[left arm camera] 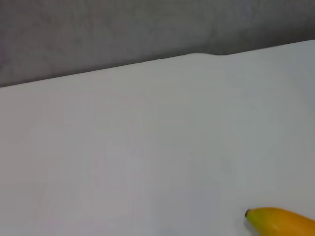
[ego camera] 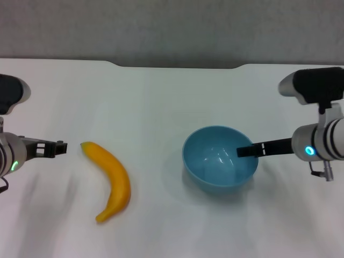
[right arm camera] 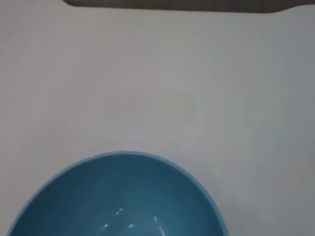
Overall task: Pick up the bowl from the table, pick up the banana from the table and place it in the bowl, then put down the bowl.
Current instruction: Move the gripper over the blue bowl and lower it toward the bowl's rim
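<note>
While the bowl (ego camera: 219,158) sits upright on the white tabletop (ego camera: 161,97), the right hand (ego camera: 246,151) reaches over its right rim, one dark finger inside; whether it is gripping cannot be told. A good lift wants the rim pinched squarely and the bowl kept level. The banana (ego camera: 110,180) lies well apart, the left hand (ego camera: 60,146) just beside its tip, spread unclear.

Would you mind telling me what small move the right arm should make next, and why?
Probably close the right gripper on the bowl rim, then lift. Its tip already reaches over the bowl's right rim, the bowl sits empty on the table, and the banana lies untouched beside the left gripper.
</note>
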You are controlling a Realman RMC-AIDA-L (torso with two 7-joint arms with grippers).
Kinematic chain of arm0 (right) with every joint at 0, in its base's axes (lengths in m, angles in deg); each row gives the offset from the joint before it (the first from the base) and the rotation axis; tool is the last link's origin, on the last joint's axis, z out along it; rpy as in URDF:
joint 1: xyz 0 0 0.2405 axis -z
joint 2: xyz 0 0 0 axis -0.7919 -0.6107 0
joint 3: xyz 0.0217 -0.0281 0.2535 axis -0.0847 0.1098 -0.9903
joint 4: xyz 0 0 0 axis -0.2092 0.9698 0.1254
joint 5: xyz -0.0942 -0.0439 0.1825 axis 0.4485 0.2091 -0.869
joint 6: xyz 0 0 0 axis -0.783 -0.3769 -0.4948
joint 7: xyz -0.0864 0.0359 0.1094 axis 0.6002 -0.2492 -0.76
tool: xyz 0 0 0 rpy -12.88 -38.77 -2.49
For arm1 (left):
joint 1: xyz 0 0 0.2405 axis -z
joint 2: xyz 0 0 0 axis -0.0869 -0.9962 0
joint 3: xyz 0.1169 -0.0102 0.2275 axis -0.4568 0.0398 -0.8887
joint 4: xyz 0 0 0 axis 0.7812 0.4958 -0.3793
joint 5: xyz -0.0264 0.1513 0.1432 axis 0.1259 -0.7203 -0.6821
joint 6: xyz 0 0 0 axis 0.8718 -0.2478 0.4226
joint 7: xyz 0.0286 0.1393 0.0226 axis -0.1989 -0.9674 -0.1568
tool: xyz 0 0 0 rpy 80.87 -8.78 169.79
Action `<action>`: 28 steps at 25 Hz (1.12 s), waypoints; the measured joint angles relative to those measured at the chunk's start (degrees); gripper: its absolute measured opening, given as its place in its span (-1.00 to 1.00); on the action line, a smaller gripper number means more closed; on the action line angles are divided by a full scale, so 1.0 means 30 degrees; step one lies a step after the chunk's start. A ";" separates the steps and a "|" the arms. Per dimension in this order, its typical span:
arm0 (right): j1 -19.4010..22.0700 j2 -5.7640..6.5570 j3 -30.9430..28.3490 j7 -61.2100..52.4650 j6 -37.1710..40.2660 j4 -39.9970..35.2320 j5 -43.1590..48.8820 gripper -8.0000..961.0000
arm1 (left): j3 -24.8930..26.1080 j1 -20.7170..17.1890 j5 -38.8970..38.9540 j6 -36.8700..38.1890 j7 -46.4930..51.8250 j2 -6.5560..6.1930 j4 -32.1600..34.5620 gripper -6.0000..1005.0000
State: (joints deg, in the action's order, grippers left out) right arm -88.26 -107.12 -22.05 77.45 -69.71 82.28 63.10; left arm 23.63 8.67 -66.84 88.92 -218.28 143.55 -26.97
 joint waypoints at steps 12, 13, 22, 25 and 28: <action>-0.0835 -0.0086 0.1473 -0.0062 0.1732 -0.2022 -0.0351 0.86 | -0.0117 0.0289 0.0515 -0.0721 -0.0012 0.0005 0.0627 0.78; -0.0832 -0.0087 0.1475 -0.0066 0.1756 -0.2038 -0.0351 0.86 | -0.0117 0.0297 0.0516 -0.0721 -0.0011 0.0005 0.0628 0.78; -0.1537 -0.0161 0.2302 -0.0142 0.2390 -0.3283 -0.0697 0.86 | -0.0148 0.0204 0.0535 -0.1090 0.0057 0.0004 0.0652 0.78; -0.1712 -0.0134 0.3133 -0.0127 0.3069 -0.3495 -0.1555 0.86 | -0.0172 0.0194 0.0535 -0.1162 0.0046 0.0004 0.0657 0.77; -0.1719 -0.0137 0.3310 -0.0139 0.3334 -0.3504 -0.1627 0.86 | -0.0175 0.0194 0.0535 -0.1164 0.0028 0.0004 0.0657 0.77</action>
State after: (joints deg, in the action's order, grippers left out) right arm -93.41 -107.53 -12.12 77.03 -59.71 71.77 58.22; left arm 23.10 9.25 -65.23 85.42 -218.20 143.57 -25.00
